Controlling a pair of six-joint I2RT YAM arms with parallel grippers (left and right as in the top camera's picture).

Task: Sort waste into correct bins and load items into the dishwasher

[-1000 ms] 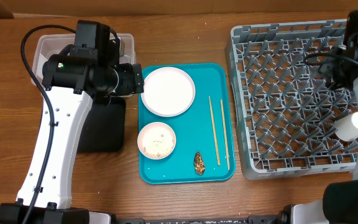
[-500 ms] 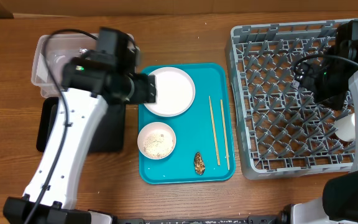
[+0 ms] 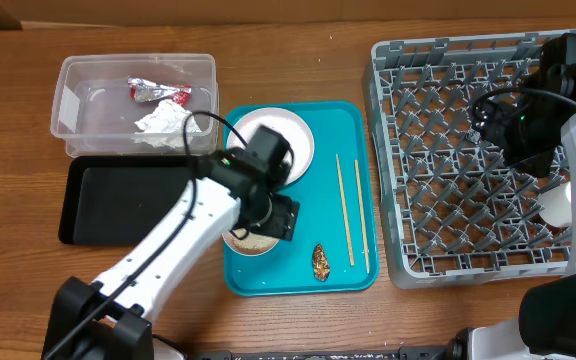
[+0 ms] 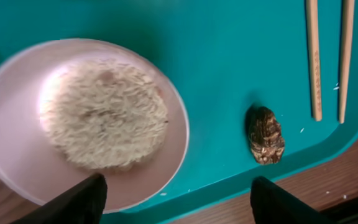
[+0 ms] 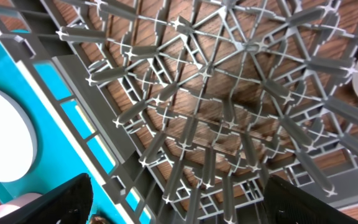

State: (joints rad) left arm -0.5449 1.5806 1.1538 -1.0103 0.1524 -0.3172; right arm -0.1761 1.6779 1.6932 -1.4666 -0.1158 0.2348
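Observation:
The clear tub [image 3: 78,110] holds the red-and-silver foil wrapper [image 3: 158,91] and the crumpled napkin [image 3: 163,120]. The black tray [image 3: 118,205] lies in front of it. On the teal tray [image 3: 358,130] sit a pale plate [image 3: 298,135], partly under my left arm, a bowl [image 4: 11,155] of rice crumbs [image 4: 104,112], a brown lump [image 4: 265,135] [image 3: 321,261] and two chopsticks [image 3: 346,210]. My left gripper [image 4: 176,199] [image 3: 268,222] hovers open above the bowl's right rim. My right gripper [image 5: 179,193] [image 3: 513,130] hangs open over the grey dish rack [image 3: 438,150], holding nothing.
A white cup [image 3: 558,205] stands in the rack near its right side, half hidden by my right arm. The teal tray lies between the bins and the rack. Bare wooden table shows along the front edge.
My left arm has swung from above the clear tub to above the rice bowl, uncovering the wrapper and napkin in the tub. The right arm shifted slightly a second ago, then stayed put.

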